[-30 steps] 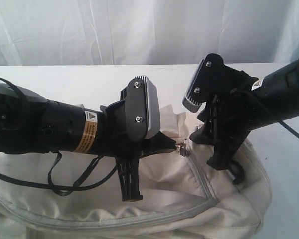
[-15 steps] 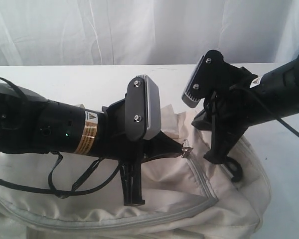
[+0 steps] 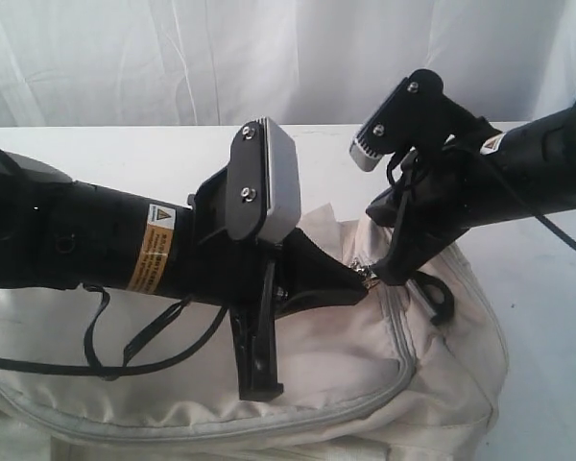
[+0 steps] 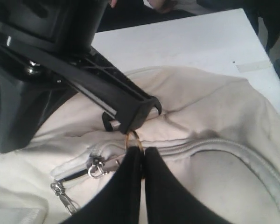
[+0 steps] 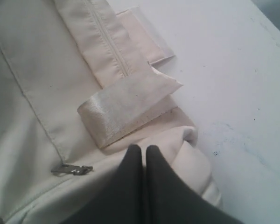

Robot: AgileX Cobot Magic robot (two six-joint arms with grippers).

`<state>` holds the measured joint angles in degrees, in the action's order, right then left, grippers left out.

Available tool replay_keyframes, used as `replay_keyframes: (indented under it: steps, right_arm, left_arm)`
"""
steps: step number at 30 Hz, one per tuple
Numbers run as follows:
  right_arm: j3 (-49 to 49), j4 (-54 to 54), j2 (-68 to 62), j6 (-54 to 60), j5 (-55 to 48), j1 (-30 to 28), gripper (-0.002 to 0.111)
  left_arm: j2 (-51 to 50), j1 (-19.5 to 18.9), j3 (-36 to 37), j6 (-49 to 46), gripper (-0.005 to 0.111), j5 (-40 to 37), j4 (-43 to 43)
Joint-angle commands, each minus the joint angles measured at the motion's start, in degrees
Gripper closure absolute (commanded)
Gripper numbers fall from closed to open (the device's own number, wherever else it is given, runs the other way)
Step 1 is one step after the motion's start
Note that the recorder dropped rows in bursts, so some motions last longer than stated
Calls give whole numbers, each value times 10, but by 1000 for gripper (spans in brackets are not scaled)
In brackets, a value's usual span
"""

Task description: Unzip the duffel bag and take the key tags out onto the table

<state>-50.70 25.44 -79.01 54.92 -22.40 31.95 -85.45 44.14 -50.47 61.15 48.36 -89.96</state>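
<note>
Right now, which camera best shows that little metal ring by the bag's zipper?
The left wrist view: the metal ring sits close up, pinched by the shut left gripper. The exterior view shows only a tiny glint between the arms; the right wrist view misses it.

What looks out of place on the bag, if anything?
Nothing spilled or torn. The duffel bag puckers where the left gripper pinches a small metal ring, and a webbing handle lies folded over on itself.

Cream duffel bag [image 3: 346,375] (grey zipper [image 4: 210,145])
</note>
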Motion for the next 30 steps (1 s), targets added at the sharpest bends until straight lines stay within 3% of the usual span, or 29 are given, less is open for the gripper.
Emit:
replay_keyframes:
  steps: [1, 8, 18, 24, 30]
  right_arm:
    - [-1, 0, 0, -43, 62, -4, 108]
    - [-1, 1, 7, -43, 64, -4, 108]
    - [-1, 1, 7, -102, 100, -6, 108]
    - [-1, 2, 7, -103, 100, -6, 108]
    - [-1, 2, 16, -129, 103, -6, 108]
  left_arm:
    - [14, 7, -1, 36, 107, 58, -10]
    - [14, 12, -1, 76, 107, 51, -30]
    - [14, 103, -1, 76, 107, 23, -49]
    - [15, 126, -1, 76, 107, 13, -61]
    - [15, 126, -1, 122, 107, -120, -100]
